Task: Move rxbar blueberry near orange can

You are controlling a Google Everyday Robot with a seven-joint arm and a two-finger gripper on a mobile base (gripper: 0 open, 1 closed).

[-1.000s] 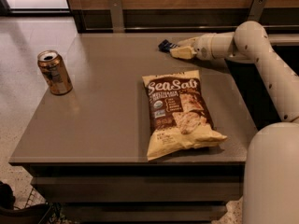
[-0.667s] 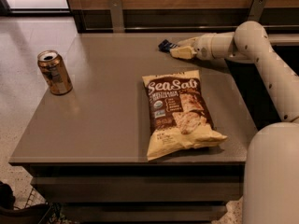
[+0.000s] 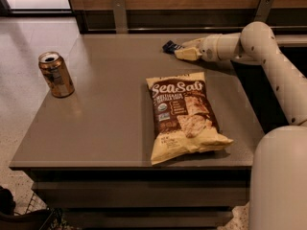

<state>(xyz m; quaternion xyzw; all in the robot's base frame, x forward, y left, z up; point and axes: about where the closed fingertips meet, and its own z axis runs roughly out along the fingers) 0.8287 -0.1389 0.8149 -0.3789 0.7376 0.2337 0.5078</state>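
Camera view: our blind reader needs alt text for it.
The robot's claw is at a small dark-blue snack bar at the far edge of the table. An orange can stands at the left, a chip bag lies in the middle.

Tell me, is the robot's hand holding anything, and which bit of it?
It cannot be told. The gripper is at one end of the rxbar blueberry, at the far side of the table, but a real grip does not show.

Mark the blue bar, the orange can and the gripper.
Small navy-blue snack bar [image 3: 170,46]: camera view, wrapper end.
Coppery-orange metal can [image 3: 56,75]: camera view, side.
Gripper [image 3: 184,53]: camera view, tip, beside bar at back.
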